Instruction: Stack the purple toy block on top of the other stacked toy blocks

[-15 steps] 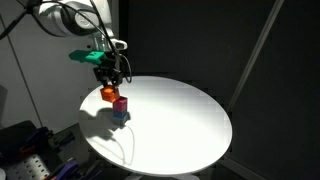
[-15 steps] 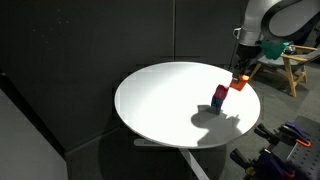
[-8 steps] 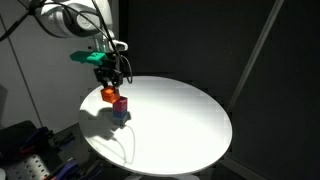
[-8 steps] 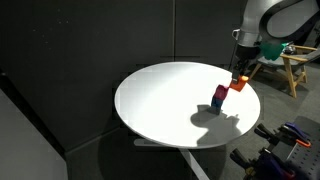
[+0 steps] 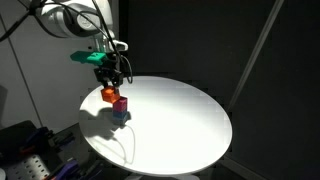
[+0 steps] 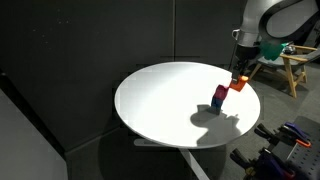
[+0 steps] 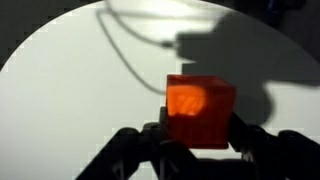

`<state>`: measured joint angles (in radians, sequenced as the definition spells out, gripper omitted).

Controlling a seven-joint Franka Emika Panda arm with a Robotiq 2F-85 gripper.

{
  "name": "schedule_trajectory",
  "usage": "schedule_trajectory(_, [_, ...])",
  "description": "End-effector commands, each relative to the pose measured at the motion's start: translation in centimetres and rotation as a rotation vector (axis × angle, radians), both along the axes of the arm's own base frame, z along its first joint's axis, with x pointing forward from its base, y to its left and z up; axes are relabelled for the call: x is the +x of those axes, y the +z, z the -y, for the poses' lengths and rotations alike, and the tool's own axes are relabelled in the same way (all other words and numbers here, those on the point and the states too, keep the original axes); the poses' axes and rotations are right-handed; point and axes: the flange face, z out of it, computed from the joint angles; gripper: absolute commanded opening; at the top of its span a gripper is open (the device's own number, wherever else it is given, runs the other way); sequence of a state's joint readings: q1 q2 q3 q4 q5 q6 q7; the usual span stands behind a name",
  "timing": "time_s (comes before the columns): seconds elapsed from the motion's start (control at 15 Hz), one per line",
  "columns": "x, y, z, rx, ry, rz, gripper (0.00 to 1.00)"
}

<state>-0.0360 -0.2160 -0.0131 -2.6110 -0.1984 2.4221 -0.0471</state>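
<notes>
The gripper (image 5: pixel 111 84) is clenched on the orange block (image 5: pixel 108 94), which hangs in the air between the jaws, clear of the table (image 5: pixel 185 120); the wrist view shows the block (image 7: pixel 198 108) pinched on two opposite faces. The stack (image 5: pixel 120 107), a pink cube (image 6: pixel 219 95) on a blue cube (image 6: pixel 217 106), stands just beside and below the jaws, not under them. In both exterior views the block's lower edge sits about level with the pink cube's top, perhaps touching its corner. The coming move likely needs a small lift and a sideways shift toward the stack. The block is cubic, with no long axis to align; its faces look roughly square to the stack.
</notes>
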Motion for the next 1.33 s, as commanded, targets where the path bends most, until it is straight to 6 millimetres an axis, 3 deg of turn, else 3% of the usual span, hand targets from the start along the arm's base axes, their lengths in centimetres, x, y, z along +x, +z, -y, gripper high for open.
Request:
schedule_trajectory(0.0, [0.0, 0.0, 0.0, 0.0, 0.0, -0.001, 0.55])
schedule_trajectory(0.07, [0.0, 0.0, 0.0, 0.0, 0.0, -0.001, 0.55])
schedule_trajectory(0.13, [0.0, 0.0, 0.0, 0.0, 0.0, -0.001, 0.3])
schedule_trajectory(0.8, [0.9, 1.9, 0.4, 0.065, 0.04, 0.055, 0.3])
schedule_trajectory(1.27, [2.8, 2.8, 0.6, 0.07, 0.07, 0.068, 0.3])
